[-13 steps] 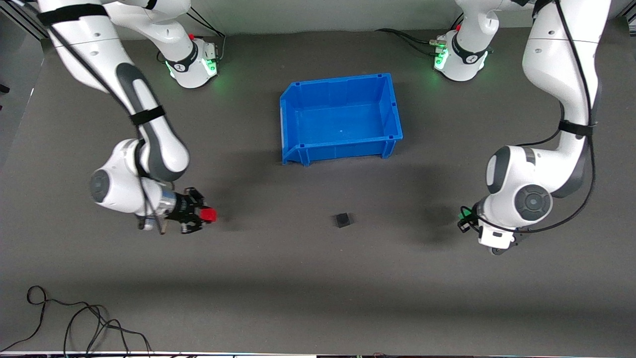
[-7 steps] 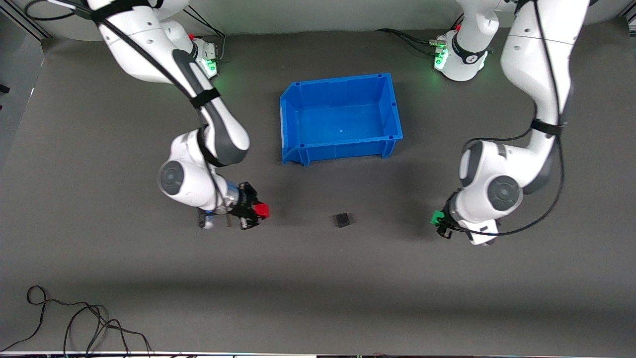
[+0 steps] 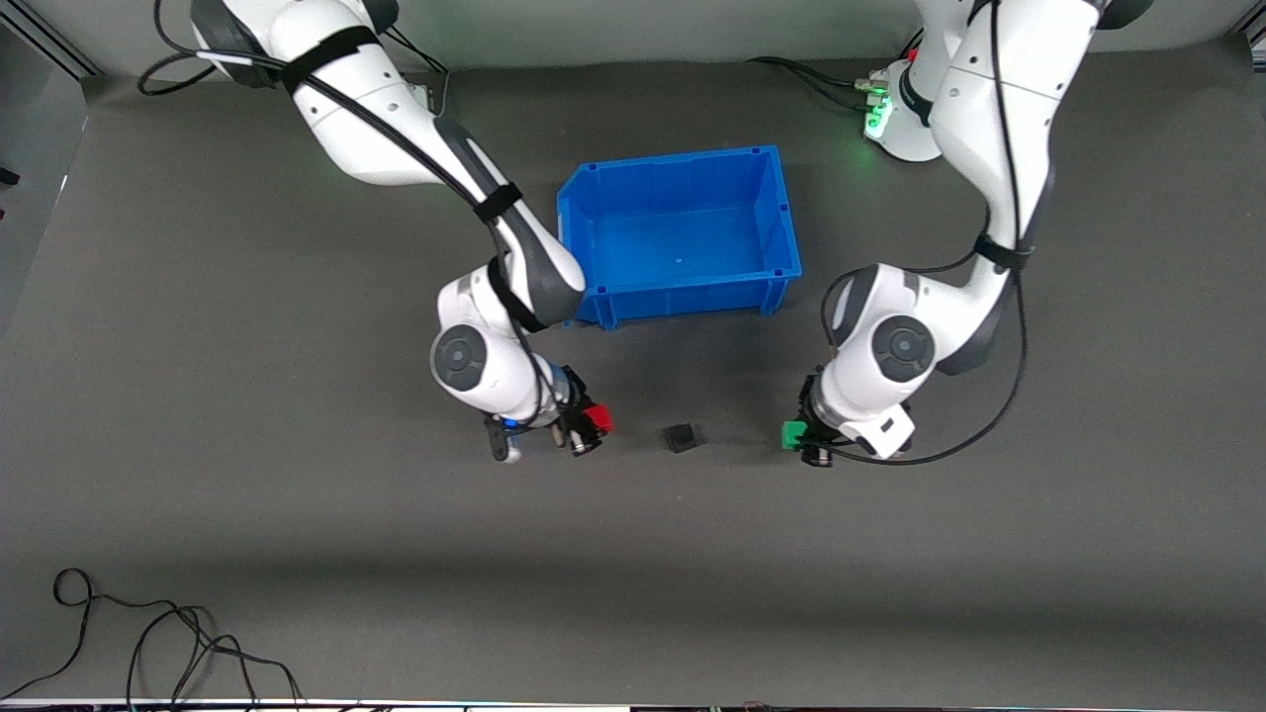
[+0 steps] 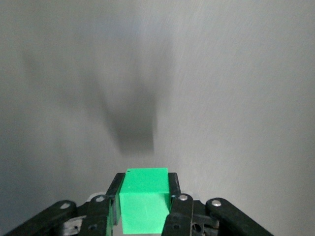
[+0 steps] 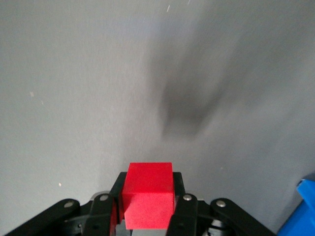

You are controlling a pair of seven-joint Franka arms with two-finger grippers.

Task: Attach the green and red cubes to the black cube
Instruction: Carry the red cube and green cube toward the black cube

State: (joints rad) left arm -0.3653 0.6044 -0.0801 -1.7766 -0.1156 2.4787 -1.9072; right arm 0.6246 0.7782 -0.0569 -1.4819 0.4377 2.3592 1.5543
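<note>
The small matte black cube (image 3: 680,437) sits alone on the dark grey surface (image 3: 633,554), nearer to the front camera than the open blue plastic bin (image 3: 680,235) and between the two grippers. Toward the right arm's end of the surface, the right gripper (image 3: 591,423) hangs low over the bare mat just beside the black cube, its jaws closed on the small bright red cube (image 3: 596,418); in the right wrist view that red cube (image 5: 148,195) fills the gap between the black fingers (image 5: 183,206), its front part sticking out past their tips, with a corner of the bin (image 5: 301,209) at the edge. The white right arm reaches from its base down past the bin's corner, elbow bent, wrist turned so the jaws point toward the black cube. Toward the left arm's end, the left gripper (image 3: 803,437) is held low over the surface, apart from the black cube, jaws clamped on the small bright green cube (image 3: 792,434); the left wrist view shows the green cube (image 4: 144,199) pinched between the fingers (image 4: 173,206) with its shadow on the mat ahead. The left arm drops steeply from its base, folded at the elbow. A loose black cable (image 3: 148,643) lies at the surface's near edge.
</note>
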